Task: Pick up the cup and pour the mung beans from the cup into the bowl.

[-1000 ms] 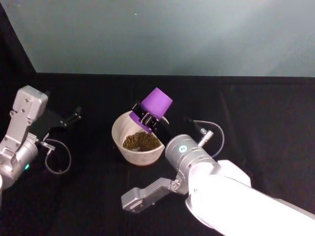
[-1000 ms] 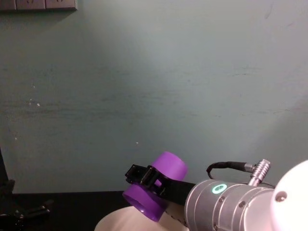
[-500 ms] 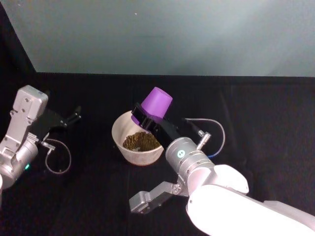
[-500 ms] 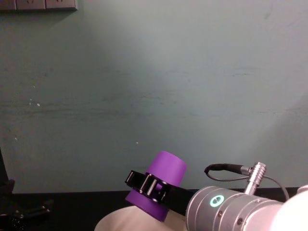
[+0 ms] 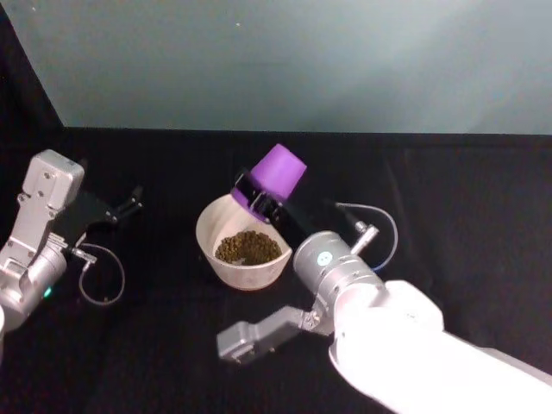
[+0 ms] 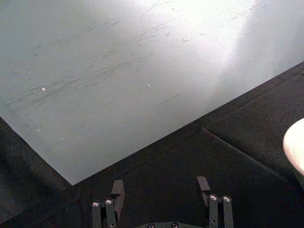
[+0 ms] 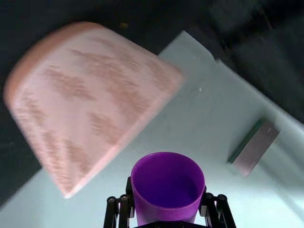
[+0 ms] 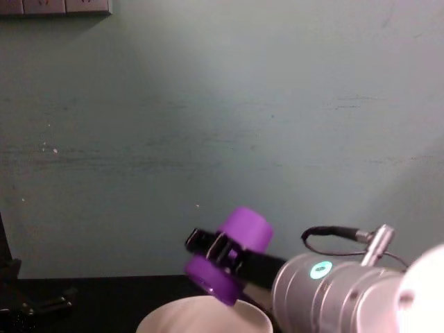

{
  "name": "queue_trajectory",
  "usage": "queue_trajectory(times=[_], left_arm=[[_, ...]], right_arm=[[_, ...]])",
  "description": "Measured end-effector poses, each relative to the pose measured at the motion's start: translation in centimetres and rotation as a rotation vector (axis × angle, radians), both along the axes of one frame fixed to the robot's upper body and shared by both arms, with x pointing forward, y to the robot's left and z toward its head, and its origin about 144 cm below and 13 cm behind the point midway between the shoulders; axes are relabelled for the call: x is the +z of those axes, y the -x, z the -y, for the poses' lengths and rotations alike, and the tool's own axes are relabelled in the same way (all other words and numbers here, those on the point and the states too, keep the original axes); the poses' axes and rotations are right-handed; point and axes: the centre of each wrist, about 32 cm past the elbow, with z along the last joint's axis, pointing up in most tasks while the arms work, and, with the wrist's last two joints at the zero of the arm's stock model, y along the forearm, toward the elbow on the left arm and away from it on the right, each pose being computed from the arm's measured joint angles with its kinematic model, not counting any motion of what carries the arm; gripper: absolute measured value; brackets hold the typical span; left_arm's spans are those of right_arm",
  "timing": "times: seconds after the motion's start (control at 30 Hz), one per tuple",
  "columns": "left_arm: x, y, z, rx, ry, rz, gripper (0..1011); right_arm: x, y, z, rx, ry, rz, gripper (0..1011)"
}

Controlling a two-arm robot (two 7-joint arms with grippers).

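You are looking at a table under a black cloth (image 5: 448, 198) that runs back to a plain pale green wall (image 5: 302, 60). On that wall you can see faint scuffs (image 8: 48, 148) and, high up, a row of white sockets (image 8: 55, 7).

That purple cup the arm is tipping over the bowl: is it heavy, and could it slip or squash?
Probably light: the cup looks empty inside, its beans lying in the bowl. Likely fairly stiff: its rim looks round while clamped by the right gripper. Its smooth tapered wall might slide if that grip loosened. The left gripper rests apart, open.
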Motion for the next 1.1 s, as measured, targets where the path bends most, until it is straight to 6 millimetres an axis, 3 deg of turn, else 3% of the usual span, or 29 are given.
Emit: queue_trajectory(times=[0.43, 0.87, 1.1], left_arm=[[0.0, 0.0, 0.0, 0.000, 0.000, 0.000, 1000], [0.0, 0.0, 0.0, 0.000, 0.000, 0.000, 1000], [0.0, 0.0, 0.0, 0.000, 0.000, 0.000, 1000]], right_arm=[[3.6, -1.9, 3.3, -0.062, -0.673, -0.299, 731], [5.7, -3.6, 8.4, -0.017, -1.282, -0.580, 731], [6.4, -4.1, 10.5, -0.020, -1.517, -0.694, 731]])
